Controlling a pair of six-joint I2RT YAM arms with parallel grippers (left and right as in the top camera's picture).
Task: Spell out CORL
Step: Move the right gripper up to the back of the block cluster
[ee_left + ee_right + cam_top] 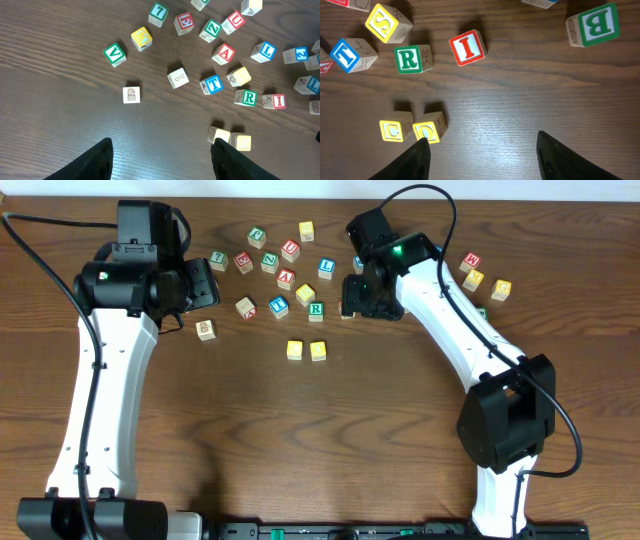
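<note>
A yellow C block and a yellow O block sit side by side, not quite touching, below the scattered blocks. They show in the right wrist view as C and O. A green R block lies just above them. A blue L block lies further back. My right gripper is open and empty, its left finger just right of the O block. My left gripper is open and empty at the left of the block cluster.
A red I block lies right of R, and a green B block is further right. Yellow S, blue T, red A and green V blocks lie scattered. Three blocks sit at the far right.
</note>
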